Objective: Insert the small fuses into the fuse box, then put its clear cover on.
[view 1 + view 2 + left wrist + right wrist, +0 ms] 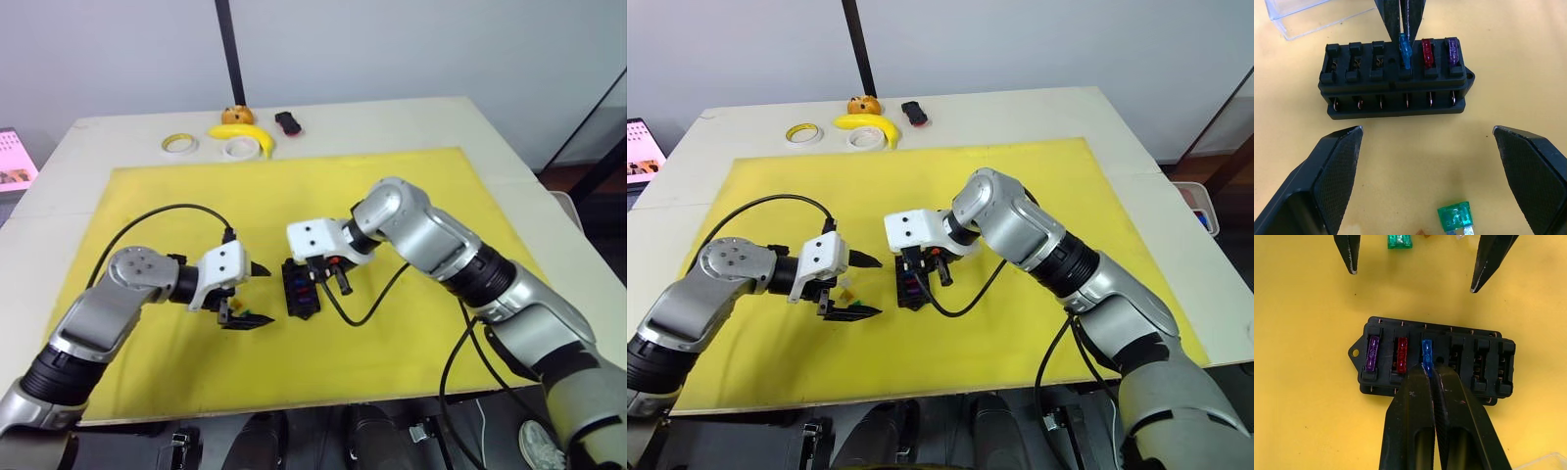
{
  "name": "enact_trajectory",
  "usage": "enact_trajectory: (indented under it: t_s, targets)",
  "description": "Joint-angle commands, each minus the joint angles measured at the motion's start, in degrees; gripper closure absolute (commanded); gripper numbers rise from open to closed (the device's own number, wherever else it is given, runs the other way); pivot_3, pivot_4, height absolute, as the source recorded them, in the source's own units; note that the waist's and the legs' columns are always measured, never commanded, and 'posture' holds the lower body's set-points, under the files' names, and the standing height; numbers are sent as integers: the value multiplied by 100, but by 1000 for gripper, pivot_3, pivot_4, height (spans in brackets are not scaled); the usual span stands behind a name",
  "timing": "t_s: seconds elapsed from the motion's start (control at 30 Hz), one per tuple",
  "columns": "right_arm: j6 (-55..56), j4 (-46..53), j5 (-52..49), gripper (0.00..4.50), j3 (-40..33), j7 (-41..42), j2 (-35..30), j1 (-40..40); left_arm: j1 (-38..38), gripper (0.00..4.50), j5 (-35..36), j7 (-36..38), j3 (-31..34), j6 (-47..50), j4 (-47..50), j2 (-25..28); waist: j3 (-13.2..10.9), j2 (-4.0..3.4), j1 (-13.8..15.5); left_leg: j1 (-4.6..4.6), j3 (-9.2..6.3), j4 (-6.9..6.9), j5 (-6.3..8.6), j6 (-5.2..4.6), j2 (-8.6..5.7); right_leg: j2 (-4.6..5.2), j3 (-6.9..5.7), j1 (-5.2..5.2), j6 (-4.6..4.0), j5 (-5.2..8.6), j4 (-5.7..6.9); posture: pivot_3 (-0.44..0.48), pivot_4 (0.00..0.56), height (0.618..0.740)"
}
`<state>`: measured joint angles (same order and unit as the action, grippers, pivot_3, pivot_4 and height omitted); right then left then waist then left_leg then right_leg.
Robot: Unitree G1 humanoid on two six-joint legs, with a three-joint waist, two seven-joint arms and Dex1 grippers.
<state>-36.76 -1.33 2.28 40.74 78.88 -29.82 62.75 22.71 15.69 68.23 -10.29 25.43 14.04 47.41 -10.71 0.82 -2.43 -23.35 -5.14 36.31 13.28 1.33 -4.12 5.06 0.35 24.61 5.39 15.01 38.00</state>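
The black fuse box lies on the yellow mat between my two grippers. A purple fuse and a red fuse sit in two slots at one end of its row. A blue fuse stands in the third slot, and my right gripper is shut on it from above. My left gripper is open, low over the mat just short of the box. A teal-green fuse lies loose on the mat between its fingers. The clear cover rests just beyond the box.
Two white tape rolls, a banana and a small black-and-red object lie at the table's far edge. Black cables trail from both wrists over the yellow mat.
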Motion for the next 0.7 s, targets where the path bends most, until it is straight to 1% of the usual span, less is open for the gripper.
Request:
enact_trajectory:
  t_s: [0.03, 0.33, 0.7]
  targets:
    - [29, -7, 209, 4500, 164, 28, -4, -118, 34, 29, -5, -31, 67, -106, 105, 14, 0, 0, -2, 1, 0, 0, 0, 0, 0, 0, 0, -1, 0, 0, 0, 0, 150, 740]
    - [-70, 298, 275, 4500, 123, 130, 18, -67, 4, 29, -34, -44, 62, -135, 152, 10, 1, 0, -1, 3, 0, 0, 0, 0, 0, 0, 0, -3, 0, 0, 0, 0, 150, 740]
    - [-848, 615, 66, 4500, 12, 193, 208, 60, 75, 29, -65, -56, 28, -192, 65, -78, 1, 0, -2, 2, 0, 0, 0, 0, 0, 0, 0, -3, 0, 0, 0, 0, 150, 740]
